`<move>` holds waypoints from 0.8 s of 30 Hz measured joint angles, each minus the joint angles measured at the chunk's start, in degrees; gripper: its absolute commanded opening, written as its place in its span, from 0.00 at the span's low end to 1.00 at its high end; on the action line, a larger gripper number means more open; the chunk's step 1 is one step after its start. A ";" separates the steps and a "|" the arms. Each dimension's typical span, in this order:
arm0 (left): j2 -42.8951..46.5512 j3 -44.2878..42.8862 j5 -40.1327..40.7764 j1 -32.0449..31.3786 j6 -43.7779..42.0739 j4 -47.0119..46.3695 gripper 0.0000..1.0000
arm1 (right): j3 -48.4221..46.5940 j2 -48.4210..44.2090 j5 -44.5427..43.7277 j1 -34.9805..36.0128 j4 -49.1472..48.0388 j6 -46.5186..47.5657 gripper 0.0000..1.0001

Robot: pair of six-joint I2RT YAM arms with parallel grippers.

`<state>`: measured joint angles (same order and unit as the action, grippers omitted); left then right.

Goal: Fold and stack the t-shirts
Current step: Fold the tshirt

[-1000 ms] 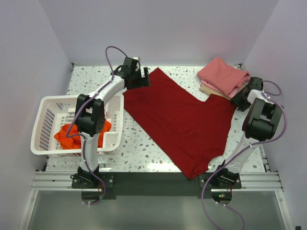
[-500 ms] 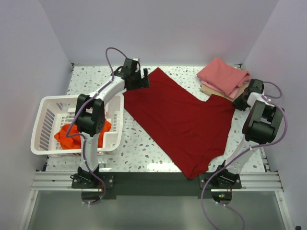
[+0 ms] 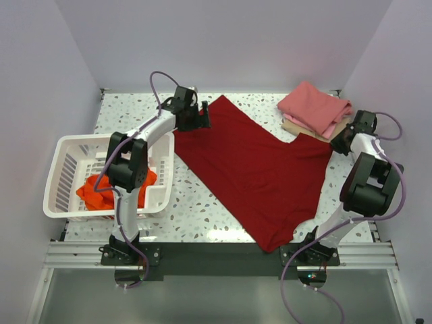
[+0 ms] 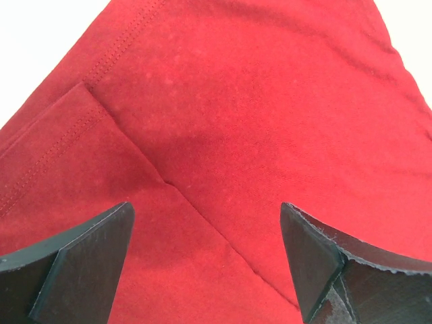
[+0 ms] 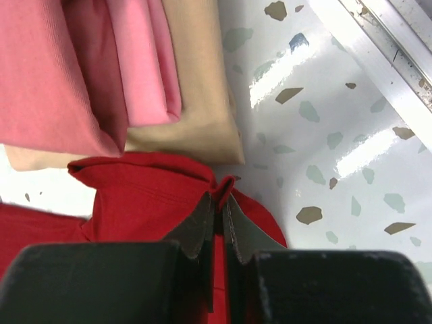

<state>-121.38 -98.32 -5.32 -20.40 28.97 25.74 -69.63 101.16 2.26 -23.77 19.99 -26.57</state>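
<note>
left gripper [image 3: 201,116]: we see it open, its fingers [image 4: 81,270] spread wide with nothing between them, hanging low over red cloth.
right gripper [image 5: 219,202]: we see it closed tight on a small raised pinch of the crimson t-shirt's edge.
crimson t-shirt [image 3: 256,169]: spread flat on the counter [image 3: 135,111], it stretches from one gripper to the other. Its far left part lies directly under the left gripper, where a stitched hem and a diagonal fold line run between the open fingers. Its far right corner is the part caught in the right gripper.
pink t-shirt [image 3: 314,106]: folded, it lies just ahead of the right gripper's tips and off to their left in the wrist view, resting on the tan one.
tan t-shirt [image 5: 196,101]: folded under the pink one, its near edge sits just ahead of the right gripper, just beside the pinched cloth.
orange-red t-shirt [image 3: 94,192]: bunched up inside the basket [image 3: 67,145], well apart from both grippers, back toward the left arm's base.
basket: white and slotted, it sits on the counter behind and to the left of the left gripper.
</note>
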 measured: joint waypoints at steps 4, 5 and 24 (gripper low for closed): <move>0.00 0.00 -0.57 0.00 0.00 -0.13 0.94 | 1.49 -1.51 0.96 0.02 0.44 0.39 0.00; 0.00 0.00 -0.70 0.00 0.00 -0.20 0.94 | 2.01 -2.08 1.36 0.11 0.66 0.61 0.00; 0.00 -1.42 -2.19 -2.27 0.63 -1.53 0.94 | 17.18 -20.98 3.26 12.13 8.37 1.14 0.00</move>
<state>-121.38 -99.74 -7.51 -22.68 29.61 24.21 -52.45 80.18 5.52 -11.64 28.36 -25.43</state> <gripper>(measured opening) 0.940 0.052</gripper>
